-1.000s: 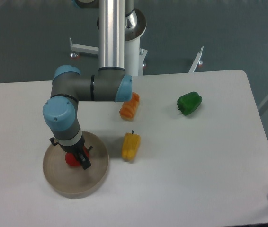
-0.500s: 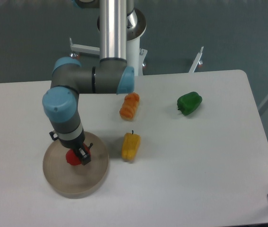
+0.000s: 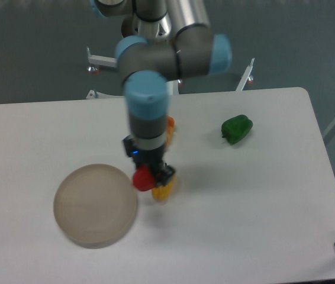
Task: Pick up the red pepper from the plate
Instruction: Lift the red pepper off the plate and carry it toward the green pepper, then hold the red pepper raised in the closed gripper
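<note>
The red pepper [image 3: 143, 179] is a small, glossy, roundish thing, and it sits clamped in the gripper [image 3: 151, 176], whose dark fingers are closed against it. It is lifted off the plate [image 3: 94, 205] and shown just past the plate's right rim, in front of the yellow pepper [image 3: 164, 189], which is mostly covered by it and by the gripper. The plate is a round, flat, tan dish with a low rim and a matte face — bare now. The arm [image 3: 148, 112] is smooth grey metal with pale blue plastic caps at its joints, and it is blurred. Behind its wrist only a sliver of the ridged orange pepper [image 3: 169, 126] shows. The green pepper [image 3: 237, 129], lumpy and shiny, lies well apart to the right on the white table [image 3: 262, 207].

Half a second ago the gripper was low over the plate with the red pepper inside the rim; since then the arm has swung right and up, carrying the pepper clear of the dish. The yellow, orange and green peppers have not moved.
</note>
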